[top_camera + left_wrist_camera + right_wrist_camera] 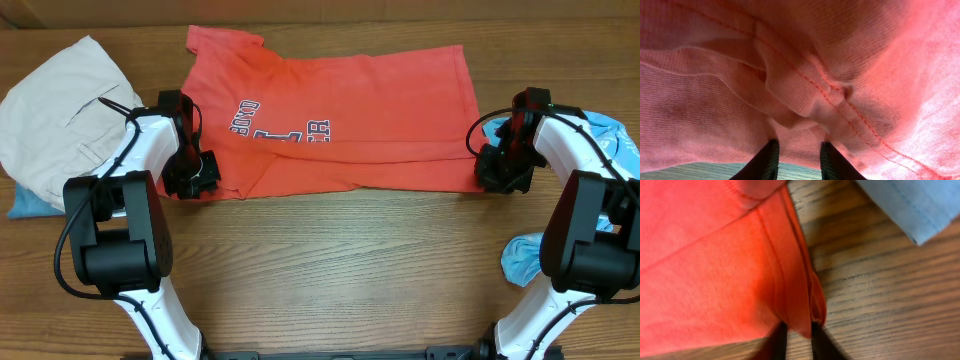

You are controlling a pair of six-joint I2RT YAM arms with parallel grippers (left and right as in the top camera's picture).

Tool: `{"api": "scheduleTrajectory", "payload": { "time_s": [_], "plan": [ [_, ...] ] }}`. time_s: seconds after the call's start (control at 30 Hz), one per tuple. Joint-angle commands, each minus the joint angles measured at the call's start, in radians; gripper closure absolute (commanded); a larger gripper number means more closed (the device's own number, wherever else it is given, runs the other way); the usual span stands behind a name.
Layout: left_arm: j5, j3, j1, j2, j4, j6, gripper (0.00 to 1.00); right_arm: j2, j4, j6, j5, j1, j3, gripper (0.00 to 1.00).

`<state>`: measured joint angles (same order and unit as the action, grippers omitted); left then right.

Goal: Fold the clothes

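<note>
— Where's the left arm (pixel 128 205)?
— It rises from 7 o'clock to 9. The left end effector (pixel 192 176) points down at the bench, fingers (pixel 765 160) parted at the red-orange T-shirt (pixel 340 110).
— And the right arm (pixel 590 215)?
— Mirrored at 3 o'clock, with the right end effector (pixel 500 168) nipped narrow on the shirt's hem.

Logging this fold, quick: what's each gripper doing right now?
Left gripper: part open at the red-orange T-shirt.
Right gripper: closed on the same T-shirt, at its hem corner.
</note>
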<state>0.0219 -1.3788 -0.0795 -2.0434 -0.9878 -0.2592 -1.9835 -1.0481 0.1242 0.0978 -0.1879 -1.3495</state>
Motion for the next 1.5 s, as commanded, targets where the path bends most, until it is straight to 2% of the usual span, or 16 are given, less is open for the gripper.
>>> {"api": "scheduleTrajectory", "payload": {
  "time_s": [0.0, 0.4, 0.6, 0.73, 0.93, 1.13, 1.27, 1.47],
  "plan": [
    [-0.060, 0.027, -0.006, 0.003, 0.016, -0.009, 0.69, 0.014, -0.002, 0.006, -0.004, 0.003, 0.004, 0.96],
    [-0.108, 0.111, -0.011, 0.003, 0.013, -0.016, 0.70, 0.014, -0.180, 0.037, -0.137, 0.002, 0.004, 0.96],
    [-0.127, 0.140, -0.016, 0.003, -0.055, -0.034, 0.72, 0.014, -0.264, 0.061, -0.230, 0.002, 0.004, 0.94],
    [-0.185, 0.165, -0.032, 0.003, -0.102, -0.084, 0.74, 0.014, -0.319, 0.095, -0.259, -0.002, 0.004, 0.94],
    [-0.184, 0.180, -0.080, 0.003, -0.147, -0.105, 0.77, 0.014, -0.360, 0.116, -0.273, -0.016, 0.004, 0.94],
    [-0.141, 0.180, -0.084, 0.006, -0.145, -0.102, 0.82, 0.014, -0.335, 0.116, -0.262, -0.015, 0.004, 0.89],
    [-0.070, 0.180, -0.083, 0.040, -0.129, -0.077, 0.83, 0.014, -0.320, 0.116, -0.262, -0.016, 0.004, 0.78],
    [-0.025, 0.179, -0.083, 0.212, -0.074, -0.085, 0.81, 0.014, -0.314, 0.116, -0.262, -0.015, 0.004, 0.74]
  ]
}}
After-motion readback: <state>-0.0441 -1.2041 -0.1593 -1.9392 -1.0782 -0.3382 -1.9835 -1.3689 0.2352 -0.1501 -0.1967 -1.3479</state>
